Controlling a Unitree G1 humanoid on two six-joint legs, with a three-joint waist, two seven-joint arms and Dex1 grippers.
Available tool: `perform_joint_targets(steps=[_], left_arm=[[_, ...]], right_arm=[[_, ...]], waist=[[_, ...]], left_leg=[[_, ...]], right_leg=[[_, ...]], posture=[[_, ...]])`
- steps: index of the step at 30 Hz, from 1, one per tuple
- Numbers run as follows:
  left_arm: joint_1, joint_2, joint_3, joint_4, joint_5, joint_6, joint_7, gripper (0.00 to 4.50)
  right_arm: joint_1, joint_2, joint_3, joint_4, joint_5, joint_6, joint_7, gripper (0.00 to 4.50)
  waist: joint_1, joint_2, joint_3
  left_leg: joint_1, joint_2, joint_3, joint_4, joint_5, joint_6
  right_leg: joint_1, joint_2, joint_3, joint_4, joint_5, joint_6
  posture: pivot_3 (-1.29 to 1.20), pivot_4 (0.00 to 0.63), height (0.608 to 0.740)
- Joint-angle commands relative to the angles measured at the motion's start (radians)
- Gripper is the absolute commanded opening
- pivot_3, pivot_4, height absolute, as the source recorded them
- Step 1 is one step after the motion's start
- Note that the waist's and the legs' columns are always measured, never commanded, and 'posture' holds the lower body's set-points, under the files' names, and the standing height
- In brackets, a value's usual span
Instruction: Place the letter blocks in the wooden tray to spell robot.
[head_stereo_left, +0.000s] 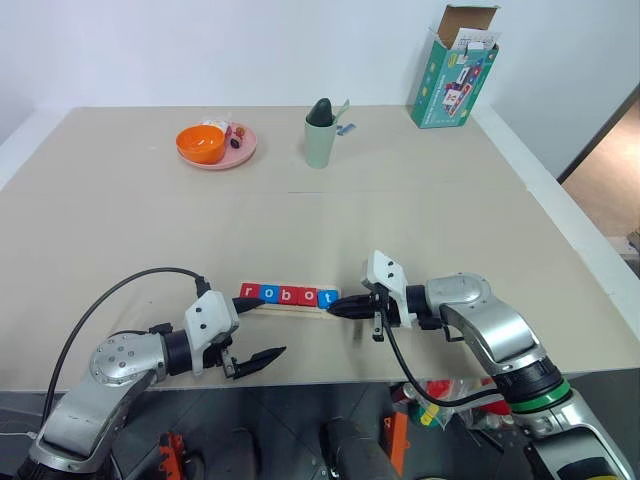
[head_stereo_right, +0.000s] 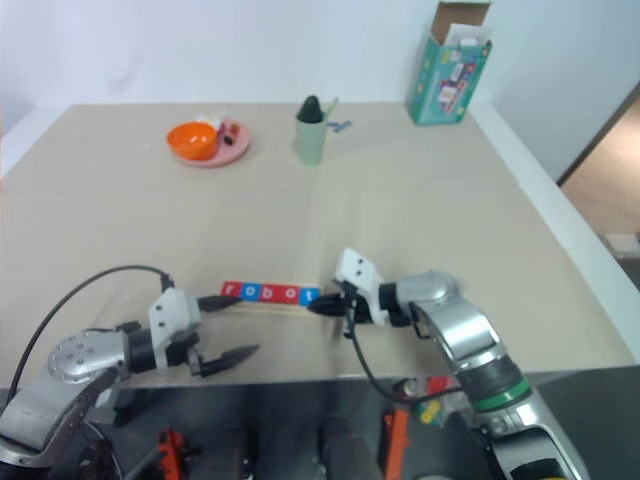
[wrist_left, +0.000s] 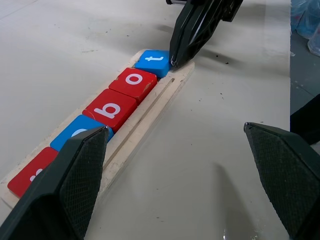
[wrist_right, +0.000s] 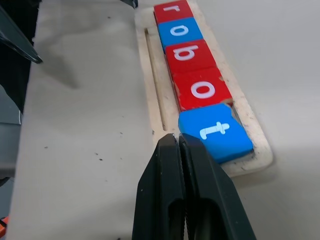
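Small, flat, stiff red and blue letter blocks (wrist_right: 200, 75) look light; nudge their edges. Right gripper (wrist_right: 178, 142), closed and empty, touches the slightly askew blue t block (wrist_right: 215, 131) in the pale wooden tray (wrist_right: 150, 75); left gripper (wrist_left: 175, 150) gapes wide, empty.

Pink plate (head_stereo_left: 240, 157) with orange bowl (head_stereo_left: 200, 143), green cup (head_stereo_left: 320, 140), teal box (head_stereo_left: 452, 82).

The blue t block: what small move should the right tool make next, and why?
Probably a gentle nudge with the shut right tool to square the blue t block. It sits slightly skewed at the end of the wooden tray, while the other letter blocks line up.
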Motion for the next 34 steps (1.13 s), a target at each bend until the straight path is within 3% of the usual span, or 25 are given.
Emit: perform_joint_targets(steps=[1, 9, 13, 14, 20, 21, 25, 30, 34], left_arm=[[-0.004, 0.003, 0.019, -0.031, -0.011, -0.008, 0.004, 4.50], [-0.002, -0.009, 0.022, -0.033, -0.021, -0.006, 0.015, 4.50], [-0.011, -0.042, 0.079, -0.036, -0.098, 0.048, 0.060, 4.50], [-0.014, -0.048, 0.103, -0.038, -0.133, 0.064, 0.062, 4.50], [-0.029, -0.024, 0.231, -0.013, -0.306, 0.139, 0.031, 4.50], [-0.033, -0.013, 0.249, 0.006, -0.309, 0.143, 0.027, 4.50], [-0.109, -0.029, 0.362, 0.176, -0.239, 0.052, 0.123, 4.50], [-0.155, -0.026, 0.417, 0.290, -0.146, -0.005, 0.221, 4.50], [-0.125, -0.007, 0.410, 0.326, -0.063, -0.056, 0.233, 4.50]], right_arm=[[-0.020, 0.006, 0.002, -0.006, 0.000, -0.019, 0.006, 0.06], [-0.030, 0.006, 0.003, -0.010, 0.002, -0.022, 0.022, 0.06], [-0.041, -0.004, -0.053, -0.057, 0.076, 0.037, 0.039, 0.06], [-0.052, -0.003, -0.086, -0.068, 0.113, 0.064, 0.036, 0.58], [-0.095, -0.010, -0.264, -0.045, 0.285, 0.154, 0.026, 2.56], [-0.094, -0.020, -0.281, -0.029, 0.290, 0.153, 0.029, 3.08], [-0.072, -0.045, -0.344, 0.046, 0.250, 0.105, -0.036, 4.31], [-0.040, -0.039, -0.417, 0.129, 0.175, 0.000, -0.185, 4.43], [0.015, -0.038, -0.434, 0.151, 0.137, -0.098, -0.221, 4.43]], waist=[[0.000, 0.000, 0.000], [0.000, 0.000, 0.000], [0.000, 0.000, 0.000], [0.000, 0.000, 0.000], [0.000, 0.000, 0.000], [0.000, 0.000, 0.000], [0.001, 0.000, 0.000], [0.001, 0.000, 0.000], [0.000, 0.000, 0.000]], left_leg=[[0.000, 0.000, 0.000, 0.000, 0.000, 0.000], [0.000, 0.000, 0.000, 0.000, 0.000, 0.000], [0.000, 0.000, 0.000, 0.000, 0.000, 0.000], [0.000, 0.000, 0.000, 0.000, 0.000, 0.000], [0.000, 0.000, -0.001, 0.000, 0.000, 0.000], [0.000, 0.000, -0.001, 0.000, 0.000, 0.000], [0.000, 0.000, -0.001, 0.000, 0.000, 0.000], [-0.001, -0.001, 0.000, 0.000, 0.000, 0.000], [-0.001, -0.001, 0.001, -0.001, 0.000, 0.000]], right_leg=[[0.000, 0.000, 0.000, 0.000, 0.000, 0.000], [0.000, 0.000, 0.000, 0.000, 0.000, 0.000], [0.000, 0.000, 0.000, 0.000, 0.000, 0.000], [0.000, 0.000, 0.000, 0.000, 0.000, 0.001], [0.001, 0.000, 0.000, 0.000, 0.001, 0.001], [0.001, 0.000, -0.001, 0.000, 0.001, 0.001], [0.000, 0.000, -0.001, 0.000, 0.001, 0.001], [0.000, 0.000, 0.000, 0.000, 0.001, 0.001], [-0.001, 0.000, 0.001, -0.001, 0.000, 0.003]], posture=[[0.00, 0.150, 0.740], [0.00, 0.150, 0.740], [0.00, 0.150, 0.740], [0.00, 0.150, 0.740], [0.00, 0.150, 0.740], [0.00, 0.150, 0.740], [0.00, 0.150, 0.740], [0.00, 0.150, 0.740], [0.00, 0.150, 0.740]])
